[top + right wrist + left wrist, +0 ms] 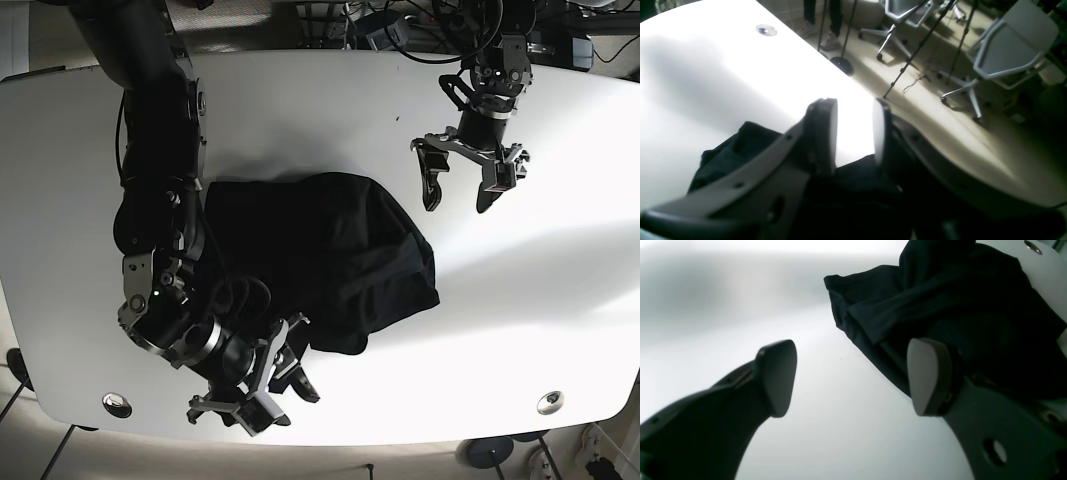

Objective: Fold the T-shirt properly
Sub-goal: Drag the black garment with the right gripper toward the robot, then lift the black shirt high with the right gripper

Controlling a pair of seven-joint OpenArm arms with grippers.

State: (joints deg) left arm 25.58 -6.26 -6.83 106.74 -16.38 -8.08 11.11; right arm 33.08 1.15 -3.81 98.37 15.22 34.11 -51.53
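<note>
- The black T-shirt lies bunched mid-table, its shape hard to read.
- The left gripper hangs apart, spread, holding nothing.
- The right gripper, fingers parted and unclenched, sits at the shirt's near edge; its arm hides the cloth beneath.

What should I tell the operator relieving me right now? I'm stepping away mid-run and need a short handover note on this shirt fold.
Left gripper: jaws open, empty, raised over bare table beside the shirt's far edge, not touching it.
Right gripper: jaws open, holding nothing, at the shirt's near edge by the table's front rim.
T-shirt: black, lying in a rumpled heap mid-table, with no clean fold lines showing.
Done: nothing that reads as a finished fold.
Left: flatten the shirt, then make the folds; neither arm has a grip yet.
</note>
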